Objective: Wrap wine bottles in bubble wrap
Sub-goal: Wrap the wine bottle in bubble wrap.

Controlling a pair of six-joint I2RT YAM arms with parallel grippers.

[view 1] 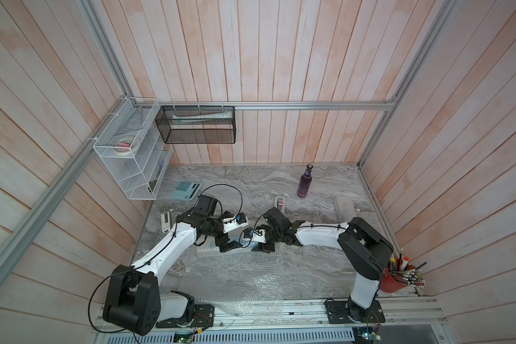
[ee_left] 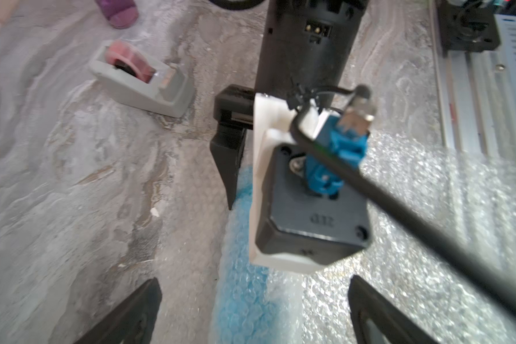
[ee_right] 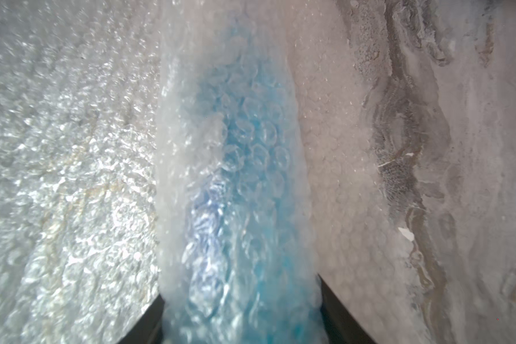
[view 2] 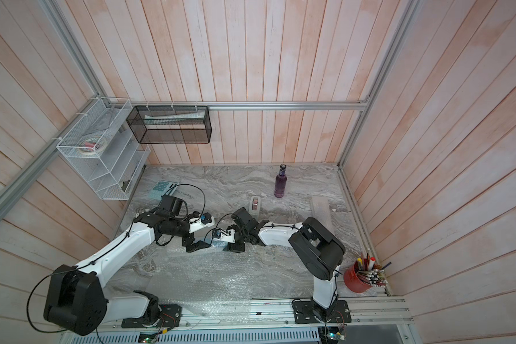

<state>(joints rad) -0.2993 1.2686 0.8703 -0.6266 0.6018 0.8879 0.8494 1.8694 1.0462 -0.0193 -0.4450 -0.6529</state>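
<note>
A bright blue wine bottle (ee_right: 242, 166) lies on the table, rolled in bubble wrap (ee_right: 72, 155). My right gripper (ee_right: 240, 312) is shut on the wrapped bottle, one finger pressed to each side. My left gripper (ee_left: 253, 315) straddles the same wrapped blue bottle (ee_left: 242, 300), open, with both fingers well clear of it. In both top views the two grippers (view 1: 229, 246) (view 1: 261, 248) face each other mid-table at the far edge of the bubble wrap sheet (view 1: 236, 280). A purple wine bottle (view 1: 304, 186) stands upright near the back wall, away from both arms.
A grey tape dispenser (view 1: 280, 204) sits just behind the right wrist. A rolled bubble wrap tube (view 1: 344, 208) lies at the back right. A calculator (view 1: 186, 190) and stapler (view 1: 165, 222) lie at the left, a red pen cup (view 1: 395, 281) at the front right.
</note>
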